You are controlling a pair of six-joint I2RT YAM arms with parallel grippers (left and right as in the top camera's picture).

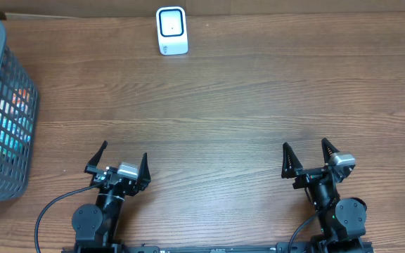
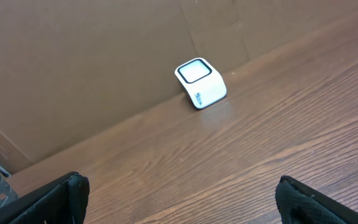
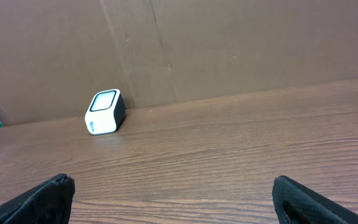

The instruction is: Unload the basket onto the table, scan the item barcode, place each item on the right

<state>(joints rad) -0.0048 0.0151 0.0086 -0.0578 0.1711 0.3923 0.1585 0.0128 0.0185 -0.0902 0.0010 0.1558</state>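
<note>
Jaws of the left gripper [image 1: 124, 151] and the right gripper [image 1: 304, 144] are spread wide, with nothing held. Left of the left jaws, colourful contents [image 1: 5, 130], not identifiable, are seen through the grey basket [image 1: 32, 105] only from overhead. Far ahead, between both jaws, the white scanner [image 1: 171, 31] is shown against a cardboard wall [image 3: 229, 50] by the wrist views.

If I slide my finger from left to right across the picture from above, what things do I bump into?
gray basket → left gripper → white scanner → right gripper
</note>
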